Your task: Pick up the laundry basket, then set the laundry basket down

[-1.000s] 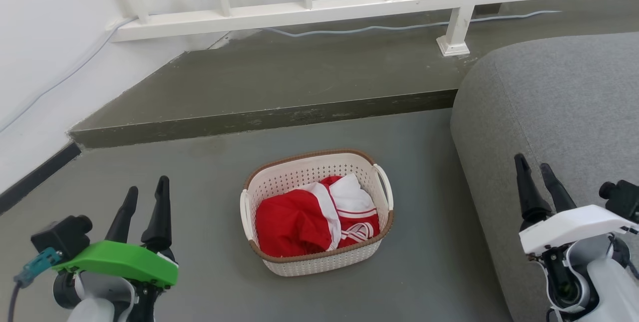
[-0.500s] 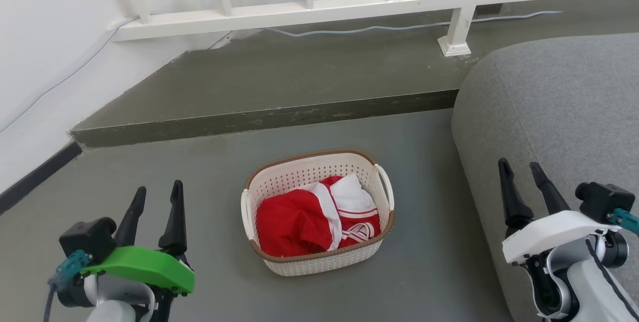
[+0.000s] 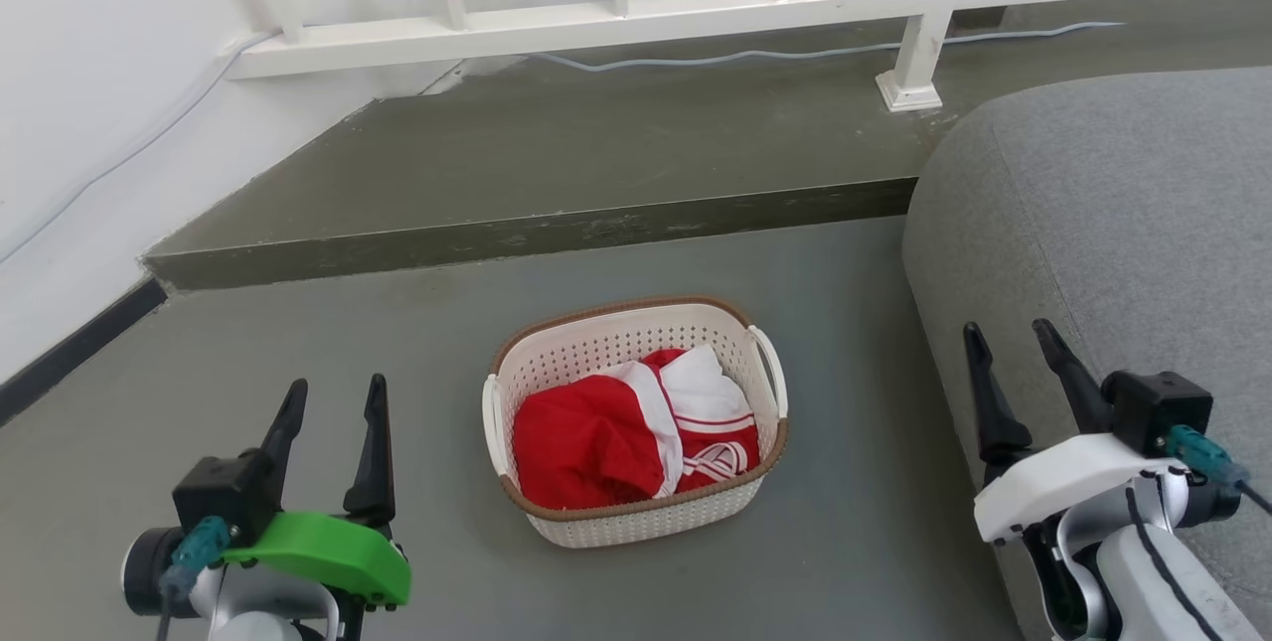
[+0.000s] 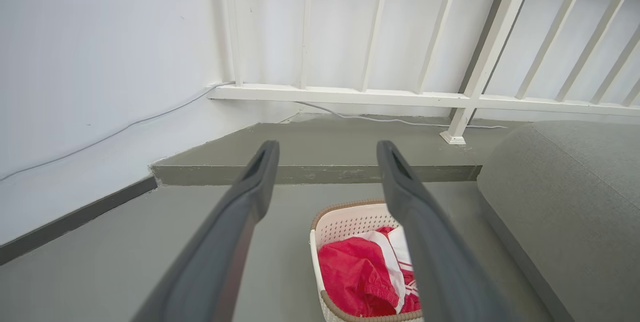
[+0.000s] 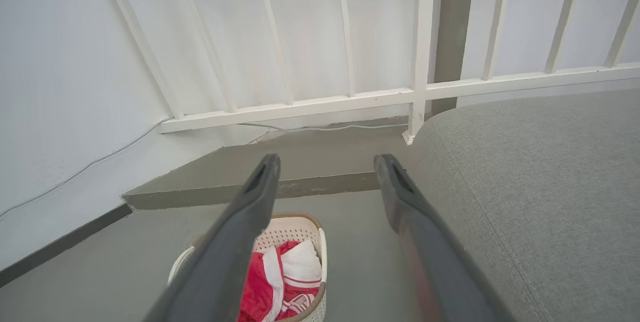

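The laundry basket (image 3: 596,348), cream-white and perforated with a brown rim and white side handles, stands on the grey floor holding red and white clothes (image 3: 626,432). It also shows low in the left wrist view, laundry basket (image 4: 345,219), and in the right wrist view, laundry basket (image 5: 295,229). My left gripper (image 3: 336,398) is open at the lower left, apart from the basket. My right gripper (image 3: 1009,335) is open at the lower right, in front of the sofa, with nothing between its fingers.
A grey sofa (image 3: 1113,204) fills the right side, close to the basket. A raised concrete step (image 3: 537,234) runs behind the basket, with a white railing (image 3: 696,10) and a thin cable (image 3: 755,55) beyond. A white wall (image 3: 89,104) is at the left.
Both grippers have drifted inward toward the basket, the left one rightward and the right one leftward. Both stayed open. The basket has not moved.
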